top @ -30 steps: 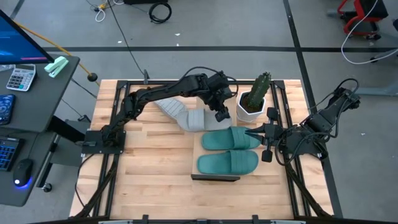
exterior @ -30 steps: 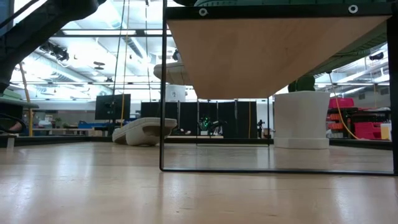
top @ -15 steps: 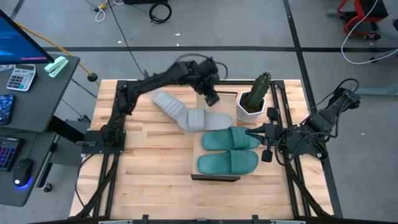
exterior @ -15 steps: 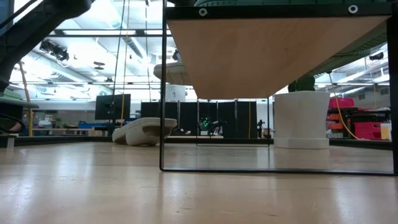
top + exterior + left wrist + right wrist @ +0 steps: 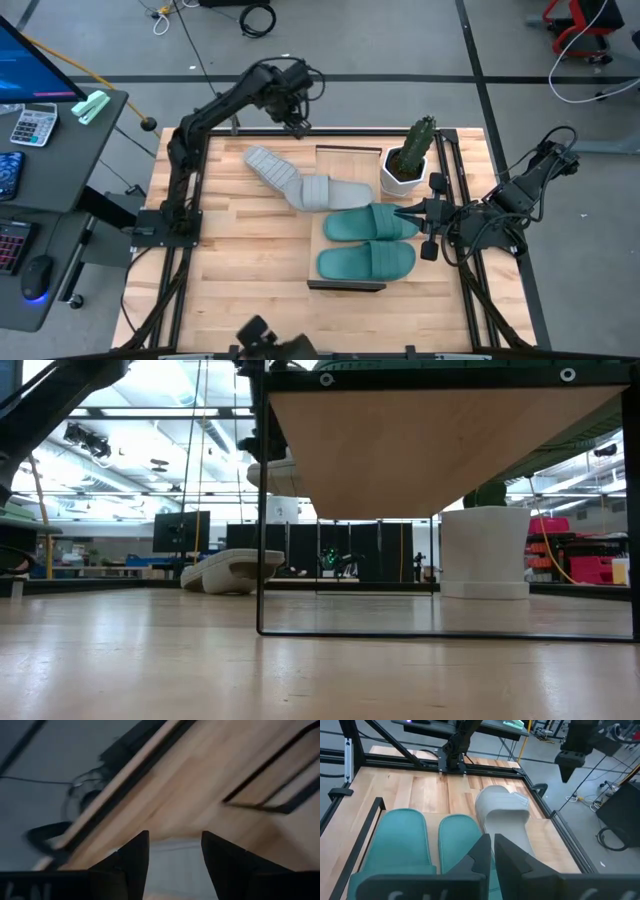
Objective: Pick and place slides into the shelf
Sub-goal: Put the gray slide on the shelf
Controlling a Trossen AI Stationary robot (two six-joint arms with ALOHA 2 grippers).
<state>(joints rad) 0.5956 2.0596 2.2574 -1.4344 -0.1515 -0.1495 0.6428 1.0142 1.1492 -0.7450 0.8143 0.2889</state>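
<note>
1. Two teal slides (image 5: 368,243) lie side by side on the shelf (image 5: 345,285) at lower centre of the high view; that pair looks placed.
2. One grey slide (image 5: 333,192) lies partly on the shelf's upper end, just above the teal pair, so it seems only half done; hard to tell if it is fully seated.
3. One more grey slide (image 5: 272,167) lies on the slatted tabletop (image 5: 230,250) at upper centre-left, off the shelf, its end below the first grey one's. It remains to be placed.
4. Left gripper (image 5: 293,118) sits high at upper centre beyond the table's far edge; in its wrist view the fingers (image 5: 131,857) stand apart with nothing between them.
5. Right gripper (image 5: 402,213) waits at centre-right beside the teal pair, jaws together, empty.
6. White pot (image 5: 403,176) at upper right of centre holds a green cactus (image 5: 417,143); it stands just beside the shelf's upper right corner.
7. Shelf contents: two teal, one grey in part.
</note>
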